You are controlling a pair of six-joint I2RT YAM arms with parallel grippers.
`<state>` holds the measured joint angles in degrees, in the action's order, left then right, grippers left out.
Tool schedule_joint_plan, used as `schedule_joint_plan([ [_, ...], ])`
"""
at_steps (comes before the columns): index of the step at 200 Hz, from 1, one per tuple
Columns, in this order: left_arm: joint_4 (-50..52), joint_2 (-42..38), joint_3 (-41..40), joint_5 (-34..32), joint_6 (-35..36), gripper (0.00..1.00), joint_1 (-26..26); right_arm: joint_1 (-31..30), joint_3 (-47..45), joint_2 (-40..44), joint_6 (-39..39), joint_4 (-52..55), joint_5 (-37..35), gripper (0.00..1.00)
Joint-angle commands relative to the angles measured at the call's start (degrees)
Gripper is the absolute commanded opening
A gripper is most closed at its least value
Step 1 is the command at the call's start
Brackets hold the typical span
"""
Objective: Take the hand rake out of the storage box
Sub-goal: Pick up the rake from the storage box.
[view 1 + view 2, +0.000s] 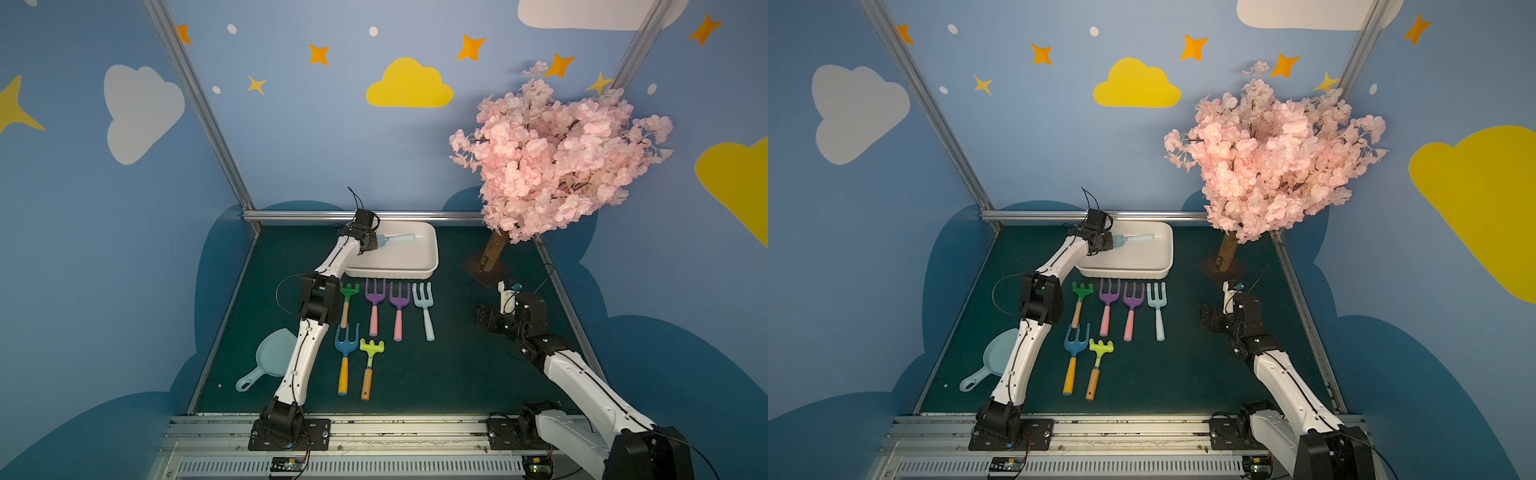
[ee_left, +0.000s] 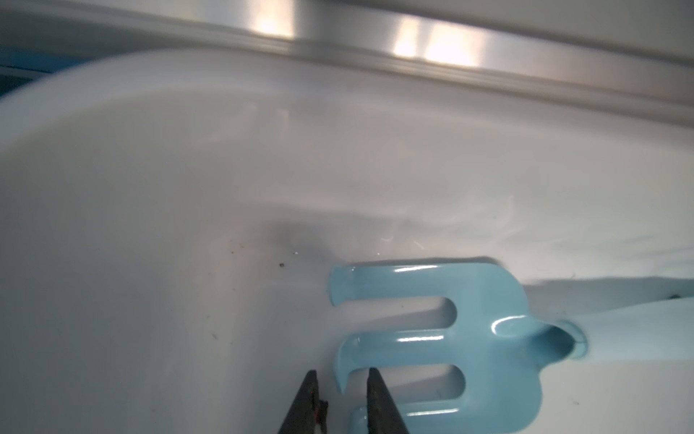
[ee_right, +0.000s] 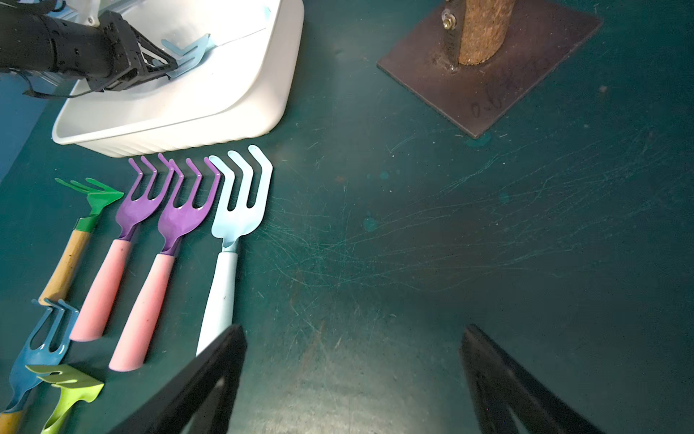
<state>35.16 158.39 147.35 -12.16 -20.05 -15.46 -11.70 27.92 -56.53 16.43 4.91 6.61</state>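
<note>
- At the far middle of the dark green table (image 1: 457,374), the white storage box (image 1: 392,272) is set with its long side along the rear rail.
- Inside the box the pale blue hand rake (image 1: 401,238) is seen lying near the far wall. Its handle is pointed toward the robot's right and its tined head toward the left arm.
- The left gripper (image 2: 341,372) is lowered into the left end of the box, right at the rake's head.
- In the left wrist view its two dark fingers (image 2: 379,409) are drawn nearly together, with only a narrow gap left. The hooked tip of the middle tine is seen in that gap. Whether the tine is truly pinched cannot be told.
- The right gripper (image 3: 353,330) is held over bare table on the right side, well apart from the box. Its jaws are spread wide and nothing is held between them.
- Just in front of the box four tools are laid in a row, tines toward the box: a green rake (image 1: 347,301), two purple forks (image 1: 375,307) with pink handles, and a pale blue fork (image 1: 424,311).
- Nearer the robot a blue fork (image 1: 344,357) and a lime rake (image 1: 369,365) are laid side by side.
- A pale blue scoop (image 1: 270,359) is partly covered by the left arm.
- A pink blossom tree (image 1: 557,153) is stood at the far right corner.
</note>
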Motion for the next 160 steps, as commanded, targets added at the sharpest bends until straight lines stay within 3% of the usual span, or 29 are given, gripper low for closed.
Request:
schedule_joint_plan([
  [1, 1.8, 0.0, 1.0, 1.3, -0.2, 0.16, 0.0, 0.2, 1.7, 0.4, -0.6, -0.5, -0.1, 0.92],
  [27, 1.9, -1.3, 0.2, 2.3, -0.2, 0.07, -0.2, 0.3, 1.7, 0.4, -0.5, -0.6, 0.0, 0.92],
  [54, 0.0, -5.2, -3.3, 5.2, 2.6, 0.06, -0.7, 0.3, 1.9, 0.4, -0.7, -0.4, 0.6, 0.92],
  [132, -14.2, -27.0, -28.9, 8.0, 1.4, 0.03, -0.4, -0.1, 1.9, 2.3, 0.0, -2.4, 4.7, 0.92],
  [160, -16.7, -34.5, -35.9, 11.4, 6.0, 0.03, -0.2, -1.1, 2.9, 1.7, -0.3, -2.0, 5.9, 0.93],
])
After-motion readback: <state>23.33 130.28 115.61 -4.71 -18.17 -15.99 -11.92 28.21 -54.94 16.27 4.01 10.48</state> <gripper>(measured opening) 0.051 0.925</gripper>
